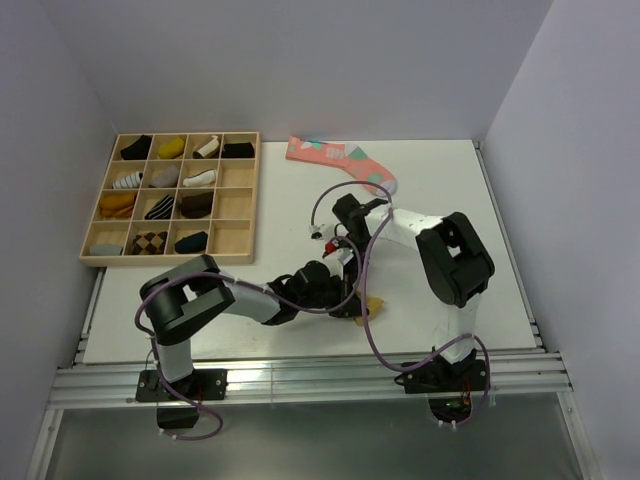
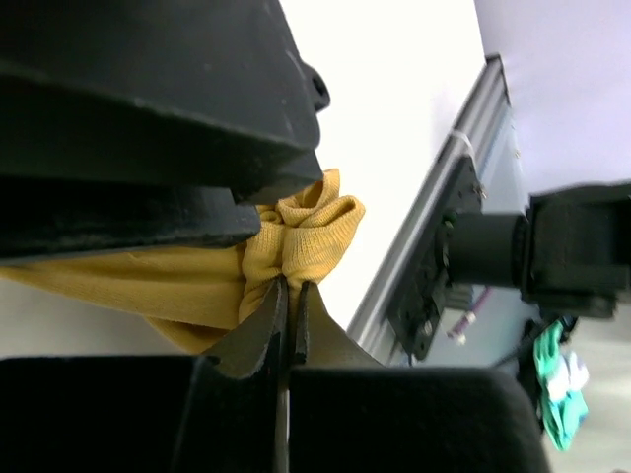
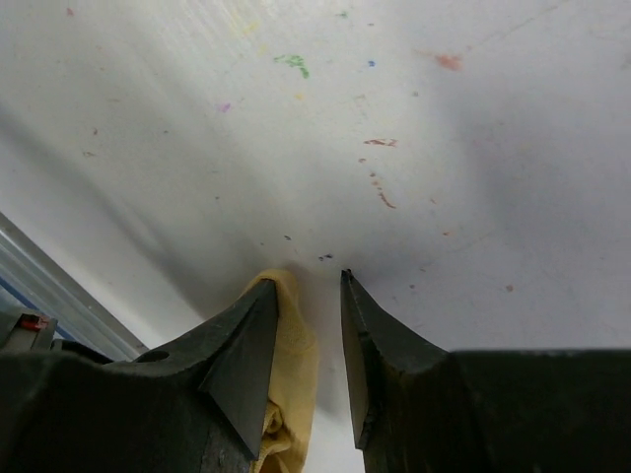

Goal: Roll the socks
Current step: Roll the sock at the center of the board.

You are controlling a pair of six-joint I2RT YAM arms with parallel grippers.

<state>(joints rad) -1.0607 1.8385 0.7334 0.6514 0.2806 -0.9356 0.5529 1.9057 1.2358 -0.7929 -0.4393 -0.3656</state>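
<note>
Left tool (image 2: 290, 288) pinches shut on the bunched mustard sock (image 2: 308, 229) at the desk's (image 1: 500, 180) near edge; the right tool (image 3: 309, 286), parted and empty just beside it, should lift clear without snagging the roll.

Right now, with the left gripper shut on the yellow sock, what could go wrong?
The left gripper pinches only a small fold of the mustard sock; a pull may slip it free.
The right gripper is open beside the sock, holding nothing; the bunch may loosen.
The sock lies near the table edge; it could slide off.
</note>
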